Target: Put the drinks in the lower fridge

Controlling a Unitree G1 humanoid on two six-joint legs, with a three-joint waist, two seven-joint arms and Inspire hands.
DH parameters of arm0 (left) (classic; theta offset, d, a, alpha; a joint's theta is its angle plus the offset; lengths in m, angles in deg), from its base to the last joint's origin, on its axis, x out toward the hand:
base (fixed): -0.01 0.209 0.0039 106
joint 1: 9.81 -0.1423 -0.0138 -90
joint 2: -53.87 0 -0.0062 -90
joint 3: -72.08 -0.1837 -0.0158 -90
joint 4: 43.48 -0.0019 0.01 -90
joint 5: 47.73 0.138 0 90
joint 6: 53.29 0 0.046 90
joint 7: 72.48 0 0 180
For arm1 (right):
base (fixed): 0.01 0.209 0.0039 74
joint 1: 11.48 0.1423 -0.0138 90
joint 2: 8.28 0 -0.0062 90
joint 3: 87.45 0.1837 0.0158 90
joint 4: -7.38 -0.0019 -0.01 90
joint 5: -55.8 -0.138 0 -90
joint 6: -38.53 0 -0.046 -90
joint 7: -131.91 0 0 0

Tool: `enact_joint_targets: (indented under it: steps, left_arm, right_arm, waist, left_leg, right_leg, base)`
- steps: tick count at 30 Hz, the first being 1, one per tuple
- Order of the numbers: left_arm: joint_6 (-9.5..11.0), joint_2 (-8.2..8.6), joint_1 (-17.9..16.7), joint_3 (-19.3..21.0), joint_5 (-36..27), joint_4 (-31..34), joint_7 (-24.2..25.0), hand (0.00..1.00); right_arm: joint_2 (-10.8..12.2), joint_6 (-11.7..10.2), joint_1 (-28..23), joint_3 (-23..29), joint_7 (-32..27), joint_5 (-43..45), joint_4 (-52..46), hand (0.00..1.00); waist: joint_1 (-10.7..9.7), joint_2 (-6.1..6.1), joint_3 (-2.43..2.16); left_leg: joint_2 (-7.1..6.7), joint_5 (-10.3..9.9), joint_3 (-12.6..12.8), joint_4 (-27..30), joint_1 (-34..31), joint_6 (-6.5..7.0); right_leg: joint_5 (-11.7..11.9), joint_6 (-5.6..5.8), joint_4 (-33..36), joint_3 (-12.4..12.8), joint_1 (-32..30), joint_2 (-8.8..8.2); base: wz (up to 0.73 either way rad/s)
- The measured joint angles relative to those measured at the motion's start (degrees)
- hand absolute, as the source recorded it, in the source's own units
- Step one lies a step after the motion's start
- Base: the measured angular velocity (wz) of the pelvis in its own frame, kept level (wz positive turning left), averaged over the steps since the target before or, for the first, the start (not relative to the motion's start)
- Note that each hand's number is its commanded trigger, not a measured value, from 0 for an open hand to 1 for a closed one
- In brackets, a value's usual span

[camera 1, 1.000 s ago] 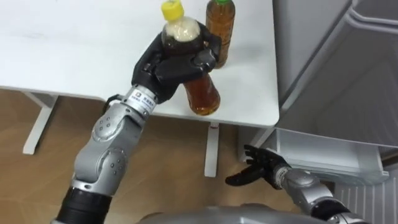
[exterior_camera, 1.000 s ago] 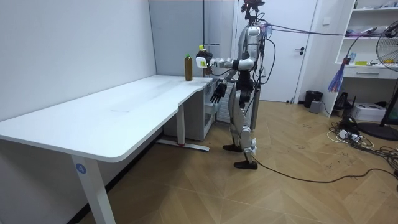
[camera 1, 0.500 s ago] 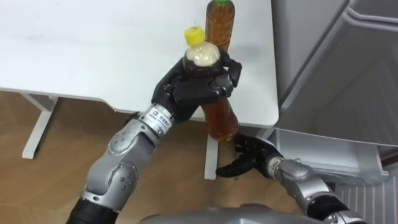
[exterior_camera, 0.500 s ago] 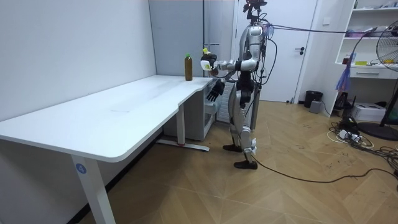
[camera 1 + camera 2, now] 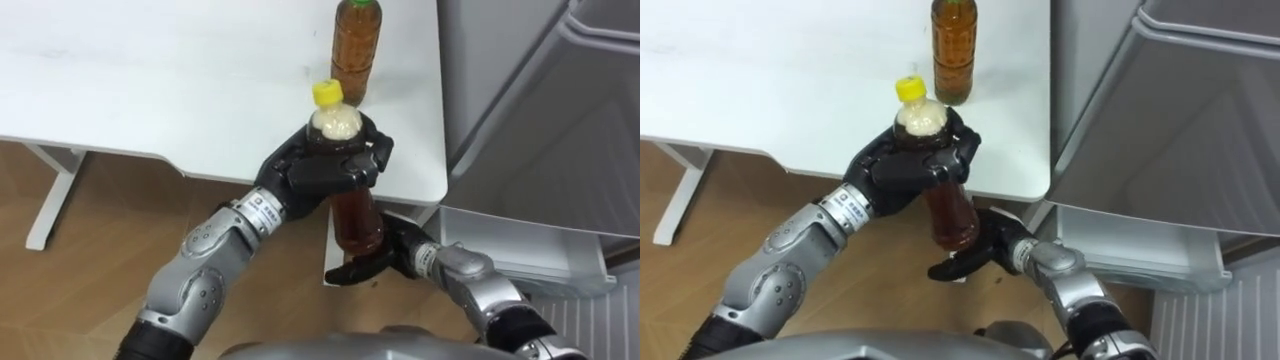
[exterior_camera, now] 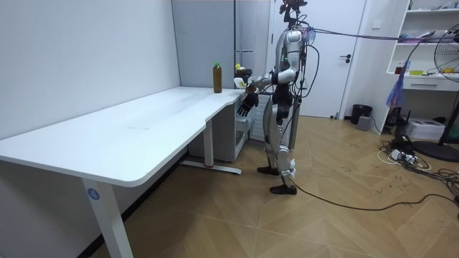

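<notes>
Bottle with the yellow cap (image 5: 357,215), nearly full of brown drink, is held upright at the desk's (image 5: 150,80) near corner, with the left hand (image 5: 320,170) fingers curled round its upper body. The right hand (image 5: 385,260) waits just beneath the base, fingers loosely spread and holding nothing. Risk: with so high a grip, the heavy body may slip or swing in a handover. The second bottle (image 5: 355,55), with the same brown fill, stands on the desk beyond. The fridge's lower drawer (image 5: 520,255) stands open; its contents cannot be told.

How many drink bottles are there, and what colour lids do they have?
Yellow-lidded bottle: 1, gripped in the left hand, with the right hand open just below it.
Green-lidded bottle: 1, standing on the white table.
Total: 2 bottles.
</notes>
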Motion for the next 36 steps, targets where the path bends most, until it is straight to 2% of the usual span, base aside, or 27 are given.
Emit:
enact_joint_targets:
  steps: [5, 8, 17, 20, 22, 26, 30, 33, 36]
  left_arm:
    - [0.0, -0.21, -0.03, -0.22, 0.22, -0.06, 0.16, 1.0]
    - [0.2, -0.49, -0.06, -0.19, 0.54, -0.37, 0.56, 1.0]
    - [0.46, -0.39, -0.05, -0.3, 10.3, -2.04, 1.71, 1.0]
    - [0.49, -1.24, -0.05, -0.4, 13.36, -2.06, 2.01, 1.0]
    - [0.47, -2.98, -0.18, -1.1, 16.63, -2.21, 2.27, 1.0]
    - [0.72, -3.46, -0.46, -1.07, 20.54, -2.09, 2.96, 1.0]
    - [0.86, -3.51, -0.47, -1.15, 22.55, -2.1, 3.73, 1.0]
    - [1.18, -3.49, -0.49, -1.23, 24.65, -2.1, 3.96, 1.0]
    - [1.28, -3.47, -0.56, -1.56, 26.35, -2.11, 4.24, 1.0]
  right_arm:
    - [-0.06, 0.0, -0.83, -0.89, 3.56, -0.39, -6.52, 0.0]
    - [-0.92, 0.02, -2.57, -1.12, 5.31, -1.33, -8.61, 0.0]
    - [-2.19, 0.03, -5.02, -1.18, 7.36, -1.39, -9.17, 0.0]
    - [-2.66, 0.01, -5.58, -1.2, 8.37, -2.1, -10.48, 0.0]
    - [-2.92, -0.2, -5.9, -1.22, 8.63, -4.13, -12.21, 0.0]
    - [-3.2, -0.23, -6.26, -1.21, 8.84, -6.41, -13.99, 0.0]
    - [-3.27, -0.23, -6.03, -1.03, 10.68, -7.08, -14.12, 0.0]
    - [-3.41, -0.23, -6.02, -0.94, 12.18, -7.07, -14.12, 0.0]
    - [-3.6, -0.23, -6.01, -0.94, 13.89, -7.17, -14.15, 0.0]
  waist:
    - [-0.13, -0.02, -0.04]
    - [0.13, 0.16, -0.08]
    - [0.11, 0.93, -0.18]
    - [0.11, 0.88, -0.19]
    - [0.04, 0.83, -0.18]
    - [0.05, 0.32, -0.18]
    - [0.01, -0.16, -0.43]
    - [-0.08, -0.06, -0.36]
    - [-0.06, 0.4, 0.01]
  left_leg:
    - [-0.06, -0.14, 0.43, 0.19, -0.44, 0.12]
    - [-0.04, -0.14, 0.93, 0.19, -0.48, 0.11]
    - [0.02, -0.13, 1.51, -0.23, -0.45, 0.12]
    - [0.04, -0.14, 1.81, -0.27, -0.39, 0.12]
    - [0.1, -0.13, 2.64, -0.64, 0.17, 0.12]
    - [0.0, -0.13, 3.36, -0.95, 0.27, 0.12]
    - [0.04, -0.13, 4.22, -0.97, 0.39, 0.12]
    - [0.05, -0.13, 4.25, -0.98, 0.39, 0.13]
    - [0.05, -0.15, 4.25, -1.02, 0.37, 0.14]
  right_leg:
    - [-0.14, 0.02, 0.58, 0.07, -0.83, -0.09]
    - [-0.13, 0.02, 0.44, 0.07, -0.86, -0.13]
    - [-0.13, 0.02, 0.72, 0.38, -1.28, -0.1]
    - [-0.14, 0.01, 0.77, 0.56, -1.35, -0.04]
    - [-0.13, 0.0, 0.81, 1.19, -1.33, 0.15]
    - [-0.11, 0.05, 1.02, 1.68, -1.69, 0.14]
    - [-0.07, 0.1, 1.05, 1.89, -1.67, 0.15]
    - [-0.03, 0.09, 1.04, 1.9, -1.68, 0.14]
    - [0.01, 0.07, 1.05, 1.88, -1.73, 0.14]
  base:
    - [-0.03]
    - [0.0]
    - [-0.01]
    - [-0.05]
    - [-0.14]
    - [-0.09]
    - [-0.02]
    - [0.0]
    - [0.0]
